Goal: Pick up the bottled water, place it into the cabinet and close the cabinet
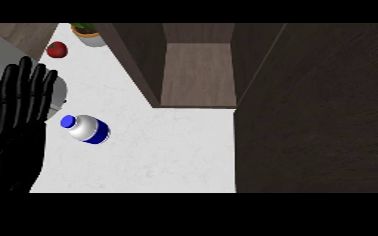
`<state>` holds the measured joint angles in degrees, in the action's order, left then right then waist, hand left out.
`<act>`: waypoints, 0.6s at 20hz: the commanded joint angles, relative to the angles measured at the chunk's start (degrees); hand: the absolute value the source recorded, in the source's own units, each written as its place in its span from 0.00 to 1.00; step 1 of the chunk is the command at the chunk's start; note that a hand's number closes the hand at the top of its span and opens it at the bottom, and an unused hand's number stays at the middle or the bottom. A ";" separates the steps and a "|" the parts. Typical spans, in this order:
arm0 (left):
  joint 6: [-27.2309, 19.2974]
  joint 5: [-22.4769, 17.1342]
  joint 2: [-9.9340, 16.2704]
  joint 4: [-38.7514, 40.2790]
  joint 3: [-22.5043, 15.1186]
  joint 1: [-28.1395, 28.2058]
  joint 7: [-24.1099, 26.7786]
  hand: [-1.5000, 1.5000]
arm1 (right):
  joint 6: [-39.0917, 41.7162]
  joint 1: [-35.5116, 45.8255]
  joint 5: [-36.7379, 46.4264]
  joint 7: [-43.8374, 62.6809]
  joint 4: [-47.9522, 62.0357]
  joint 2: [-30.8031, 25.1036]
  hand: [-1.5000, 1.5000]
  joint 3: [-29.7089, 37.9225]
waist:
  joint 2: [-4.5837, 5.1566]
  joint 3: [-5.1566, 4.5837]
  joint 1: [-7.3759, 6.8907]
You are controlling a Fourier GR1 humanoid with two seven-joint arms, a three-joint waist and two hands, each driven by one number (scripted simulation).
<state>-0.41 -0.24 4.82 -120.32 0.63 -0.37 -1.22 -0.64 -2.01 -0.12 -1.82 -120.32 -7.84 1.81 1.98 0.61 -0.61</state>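
The bottled water [87, 128], white with a blue cap and a blue band, stands on the white counter [162, 150] at the left. My left hand [22, 105] rests at the view's left edge with its fingers straight and pointing up, just left of the bottle and not touching it. The cabinet [198, 72] of dark wood is open at the top centre, and its brown inner shelf shows. The door [306, 105] swings out at the right. My right hand does not show.
A red apple [57, 49] lies at the counter's far left corner. A potted plant [90, 33] stands behind it near the cabinet's left wall. A grey rounded object [57, 92] sits partly hidden behind my left hand.
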 commanded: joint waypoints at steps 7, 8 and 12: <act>13.44 -23.83 5.70 5.19 13.19 6.98 0.52 0.00 | 7.13 -6.47 -4.17 2.83 -4.74 0.87 0.00 -8.93 | -2.13 -0.80 -0.84; 12.83 -25.42 6.95 4.88 15.25 6.67 -2.16 0.00 | 7.59 -8.22 -4.84 5.39 -8.84 0.59 0.00 -10.09 | -2.30 -0.73 0.03; 13.30 -30.60 8.75 0.62 18.19 8.20 -6.97 0.00 | 7.94 -8.97 -7.79 10.65 -14.95 -0.20 0.00 -9.38 | -2.11 -0.62 0.48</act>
<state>12.01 -25.63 12.69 -118.35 16.53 6.53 -4.47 5.66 -10.36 -4.71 4.22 -130.42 -7.25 -6.85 -0.12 -0.01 -0.41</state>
